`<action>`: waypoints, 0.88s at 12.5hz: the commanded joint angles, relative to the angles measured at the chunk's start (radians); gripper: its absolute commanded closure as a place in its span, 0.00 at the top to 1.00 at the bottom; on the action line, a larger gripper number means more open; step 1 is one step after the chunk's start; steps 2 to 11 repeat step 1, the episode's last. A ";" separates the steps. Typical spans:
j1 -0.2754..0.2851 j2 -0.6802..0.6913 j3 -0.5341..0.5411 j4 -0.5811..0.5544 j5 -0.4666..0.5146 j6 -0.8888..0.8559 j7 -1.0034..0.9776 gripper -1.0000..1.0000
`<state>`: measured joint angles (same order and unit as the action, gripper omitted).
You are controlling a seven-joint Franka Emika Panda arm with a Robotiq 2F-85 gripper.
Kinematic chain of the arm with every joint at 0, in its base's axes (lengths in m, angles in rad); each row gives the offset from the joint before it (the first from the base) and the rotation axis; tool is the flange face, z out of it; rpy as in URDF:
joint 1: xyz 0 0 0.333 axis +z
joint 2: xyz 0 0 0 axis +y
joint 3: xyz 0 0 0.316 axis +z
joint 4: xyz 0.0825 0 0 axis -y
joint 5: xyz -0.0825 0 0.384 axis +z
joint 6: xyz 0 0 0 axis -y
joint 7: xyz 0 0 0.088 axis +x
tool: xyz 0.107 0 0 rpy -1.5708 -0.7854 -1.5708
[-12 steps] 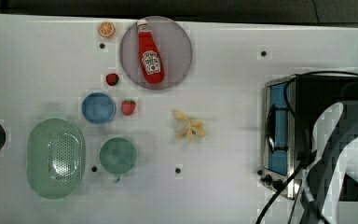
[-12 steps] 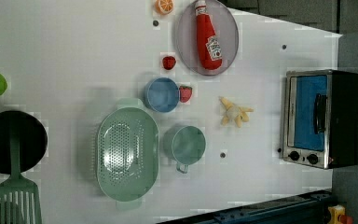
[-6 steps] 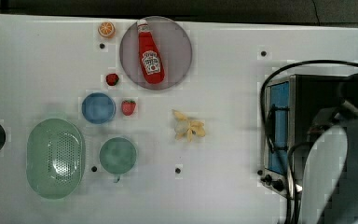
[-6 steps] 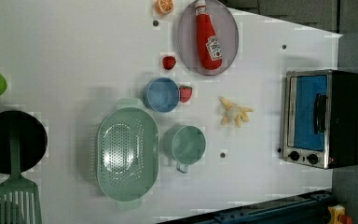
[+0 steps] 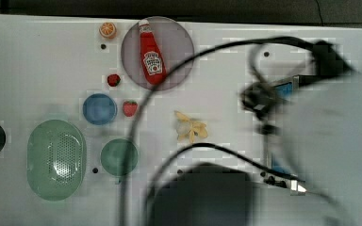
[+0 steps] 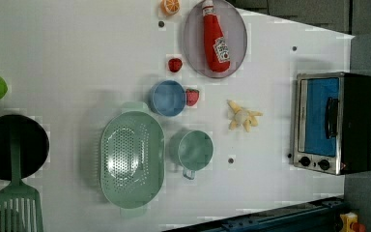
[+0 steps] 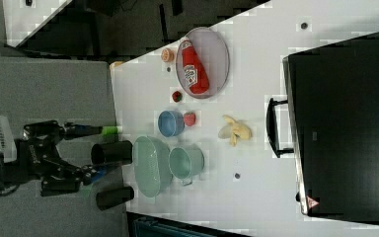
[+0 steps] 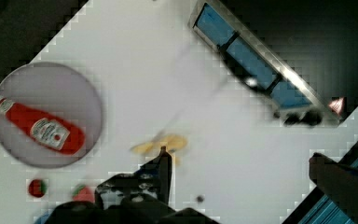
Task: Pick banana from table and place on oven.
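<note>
Table (image 6: pixel 77 58): white top with a few dark holes, carrying all items. Banana (image 6: pixel 242 117): pale yellow, peel strips splayed like a star, lying on the bare table in the left view between the green mug (image 6: pixel 194 150) and the oven (image 6: pixel 333 123), well apart from the oven and touching nothing. Oven: black top, silver front, blue glass door with handle, knobs at one end; it stands at the left view's right edge of the table, top bare in the right view. Grey plate (image 6: pixel 215 38) at the far edge in the left view, holding a red ketchup bottle (image 6: pixel 215 41); orange slice (image 6: pixel 170 6) just beside the plate. Blue bowl (image 6: pixel 167 98) with a strawberry (image 6: pixel 192 96) touching its side; a second strawberry (image 6: pixel 175 64) near the plate. Green colander (image 6: pixel 131 159) beside the mug. Gripper (image 8: pixel 242 163): fingers spread wide, holding nothing, above the table with the banana just beyond one fingertip (image 8: pixel 163 156) in the wrist view.
</note>
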<state>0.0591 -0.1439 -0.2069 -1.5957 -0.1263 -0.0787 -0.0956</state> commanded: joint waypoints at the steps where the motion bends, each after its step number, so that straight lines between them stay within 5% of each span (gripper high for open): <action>1: 0.007 0.027 0.048 -0.028 0.022 -0.024 0.284 1.00; 11: 0.007 0.027 0.048 -0.028 0.022 -0.024 0.284 1.00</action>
